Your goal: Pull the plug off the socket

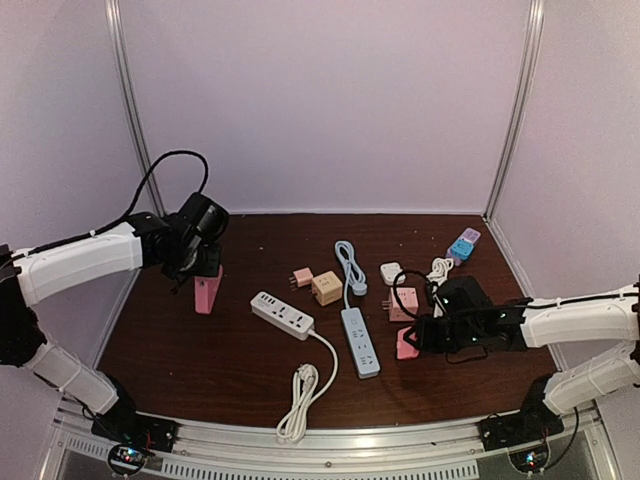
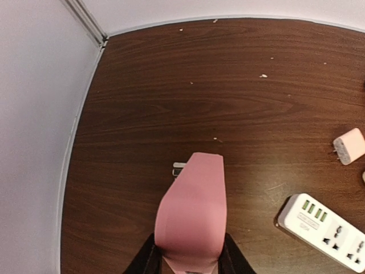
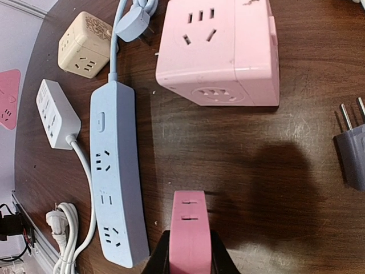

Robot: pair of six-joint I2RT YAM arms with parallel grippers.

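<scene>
Pink plug [image 2: 193,211] clamped in the left jaws — pink socket [image 3: 189,234] clamped in the right jaws, well apart.

Pink plug [image 2: 194,214], apparently upright, well apart from socket [image 3: 189,231].

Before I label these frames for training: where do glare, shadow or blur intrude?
Top external: lilac cast, glare on the metal rail at the near edge. Left wrist: table grain crisp, the held pink plug close and soft. Right wrist: a dark shadow on the table right of the held pink socket piece; the pink cube socket is sharp.
</scene>
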